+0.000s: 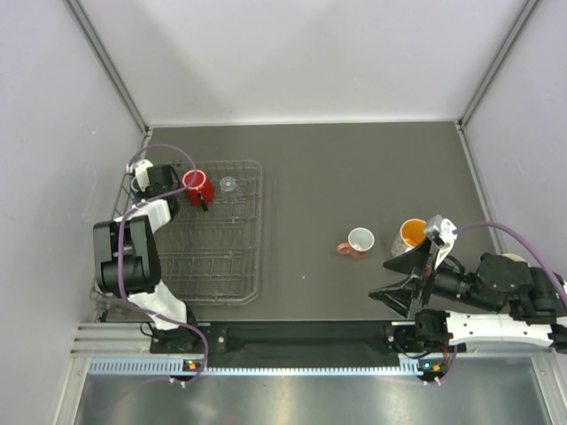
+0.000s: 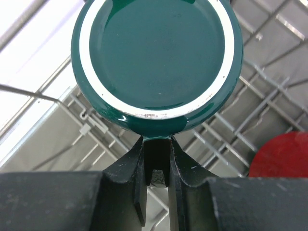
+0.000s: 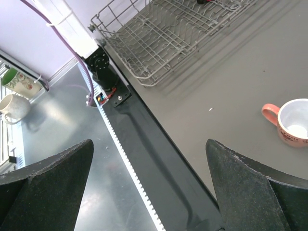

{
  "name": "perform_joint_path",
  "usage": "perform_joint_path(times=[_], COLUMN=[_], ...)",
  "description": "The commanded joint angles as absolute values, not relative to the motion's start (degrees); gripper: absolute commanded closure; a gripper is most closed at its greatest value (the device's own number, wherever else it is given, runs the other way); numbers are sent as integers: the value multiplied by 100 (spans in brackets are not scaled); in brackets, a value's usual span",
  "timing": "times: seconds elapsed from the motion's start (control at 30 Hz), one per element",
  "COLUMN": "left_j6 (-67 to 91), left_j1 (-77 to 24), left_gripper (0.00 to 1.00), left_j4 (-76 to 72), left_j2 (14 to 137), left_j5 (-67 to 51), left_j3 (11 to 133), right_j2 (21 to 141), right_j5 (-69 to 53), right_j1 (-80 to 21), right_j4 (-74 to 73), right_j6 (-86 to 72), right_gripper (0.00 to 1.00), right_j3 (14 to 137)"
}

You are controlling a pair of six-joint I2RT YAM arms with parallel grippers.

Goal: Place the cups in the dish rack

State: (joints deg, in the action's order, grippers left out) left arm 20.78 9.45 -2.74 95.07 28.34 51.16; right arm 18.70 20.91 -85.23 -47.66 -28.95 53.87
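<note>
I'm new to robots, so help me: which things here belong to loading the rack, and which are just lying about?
Part of the job: silver wire dish rack; red mug; tiny clear glass; dark green mug, held by left tool; pink mug; orange-lined white mug.
Lying about: green-patterned mug and plain white mug, off the table.

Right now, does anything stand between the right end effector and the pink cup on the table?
Nothing visible does. Only bare table lies between the open right end effector and the pink cup; the orange-inside cup stands off to the side, not between them.
</note>
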Motion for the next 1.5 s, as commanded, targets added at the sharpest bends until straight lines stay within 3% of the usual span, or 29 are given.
perform_joint_path(times=[0.0,0.57,0.63,0.7,0.9,1.13,1.47], left_j6=[1986,2302,2338,2390,2321,2478,3426], left_j1=[1037,1151,1160,1160,1187,1222,1204], left_gripper=[100,98,85,65,31,16,14], left_j4=[-1055,-827,-668,-563,-483,-238,1088], left_j2=[9509,10081,10116,10151,10090,9695,8097], left_j5=[3085,2690,2698,2751,2637,2391,1179], left_j3=[5484,5853,5880,5897,5783,5660,5625], right_j2=[1811,1934,1951,1951,2048,2390,3804], right_j5=[2303,2469,2540,2645,2909,2944,3252], right_j1=[-8517,-8517,-8517,-8517,-8517,-8517,-8525], right_j4=[-4772,-4887,-4913,-4957,-5247,-5580,-6257], right_j6=[-2812,-2751,-2751,-2803,-3225,-3874,-4772], right_gripper=[0,0,0,0,0,0,0], right_j3=[5493,5660,5678,5678,5599,5528,5879])
